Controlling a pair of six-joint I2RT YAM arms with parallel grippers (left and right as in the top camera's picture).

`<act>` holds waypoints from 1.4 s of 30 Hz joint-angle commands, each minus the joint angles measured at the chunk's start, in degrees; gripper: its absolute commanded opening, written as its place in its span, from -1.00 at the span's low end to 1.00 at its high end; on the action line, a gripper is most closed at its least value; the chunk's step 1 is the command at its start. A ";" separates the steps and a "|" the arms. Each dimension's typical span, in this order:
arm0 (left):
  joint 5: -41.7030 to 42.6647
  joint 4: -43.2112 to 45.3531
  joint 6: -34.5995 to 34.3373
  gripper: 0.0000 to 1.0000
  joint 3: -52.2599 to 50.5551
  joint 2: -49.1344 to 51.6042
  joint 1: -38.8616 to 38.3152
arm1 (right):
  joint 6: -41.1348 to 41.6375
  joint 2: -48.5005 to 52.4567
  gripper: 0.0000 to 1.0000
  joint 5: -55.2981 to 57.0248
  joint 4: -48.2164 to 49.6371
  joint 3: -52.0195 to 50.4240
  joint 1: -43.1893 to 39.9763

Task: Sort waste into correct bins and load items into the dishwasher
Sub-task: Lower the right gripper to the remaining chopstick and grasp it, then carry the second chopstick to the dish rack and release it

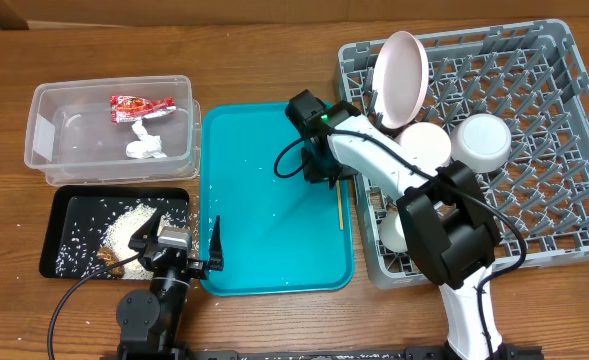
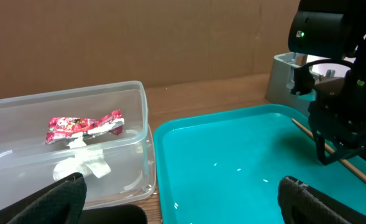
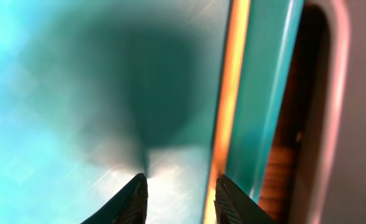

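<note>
A thin wooden chopstick (image 1: pixel 341 206) lies along the right inner edge of the teal serving tray (image 1: pixel 264 240); it also shows in the left wrist view (image 2: pixel 335 157) and the right wrist view (image 3: pixel 232 93). My right gripper (image 1: pixel 323 172) (image 3: pixel 181 198) is open and low over the tray, its right finger next to the chopstick. My left gripper (image 1: pixel 177 243) (image 2: pixel 183 185) is open and empty at the tray's front left corner. The clear tub (image 1: pixel 44 150) holds the red sachet (image 1: pixel 141 104) and the napkin (image 1: pixel 146 146). The black tray (image 1: pixel 59 205) holds rice and scraps (image 1: pixel 126 236).
The grey dish rack (image 1: pixel 564 200) at the right holds an upright plate (image 1: pixel 399 78), two bowls (image 1: pixel 426 146) (image 1: pixel 484 140) and a cup (image 1: pixel 393 233) partly hidden by my right arm. A few rice grains lie on the teal tray.
</note>
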 commanded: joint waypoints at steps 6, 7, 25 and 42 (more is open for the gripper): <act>0.15 0.22 0.48 1.00 -0.42 -0.59 0.33 | -3.87 3.10 -0.25 3.48 -1.25 -0.59 -0.42; 0.15 0.22 0.48 1.00 -0.42 -0.59 0.33 | -3.89 3.30 -0.25 2.71 -1.55 -0.59 -0.20; 0.17 0.22 0.48 1.00 -0.42 -0.59 0.33 | -6.38 -3.65 -0.92 -18.18 -4.50 9.55 1.03; 0.17 0.22 0.48 1.00 -0.42 -0.59 0.33 | -21.68 -12.35 -0.92 -8.96 -7.02 10.58 -15.28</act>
